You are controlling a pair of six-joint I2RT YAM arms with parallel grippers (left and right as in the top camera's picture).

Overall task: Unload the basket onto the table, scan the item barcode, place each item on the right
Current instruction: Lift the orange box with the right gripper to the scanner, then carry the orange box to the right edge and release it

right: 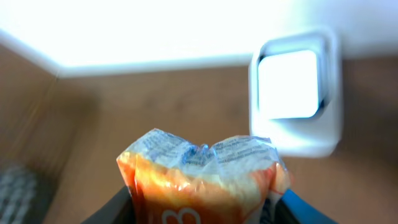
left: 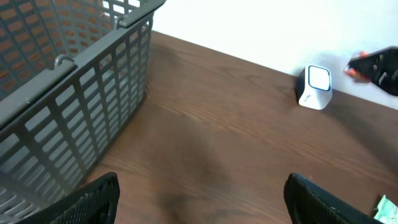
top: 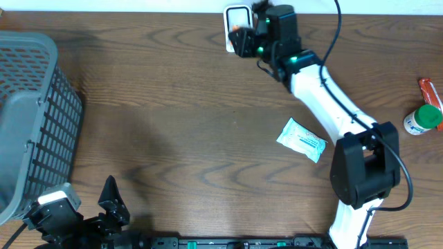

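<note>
My right gripper (top: 243, 38) is shut on an orange and white plastic packet (right: 202, 177), squeezed between its jaws. It holds the packet just in front of the white barcode scanner (right: 297, 99) at the table's far edge; the scanner (top: 235, 21) also shows in the overhead view and, small, the scanner (left: 314, 87) in the left wrist view. My left gripper (left: 202, 199) hangs open over bare table at the near left, nothing between its fingers (left: 93, 202).
A grey mesh basket (top: 31, 117) fills the left side. A light blue wipes packet (top: 302, 140) lies right of centre. At the far right stand a green-capped white bottle (top: 423, 120) and an orange tube (top: 430, 91).
</note>
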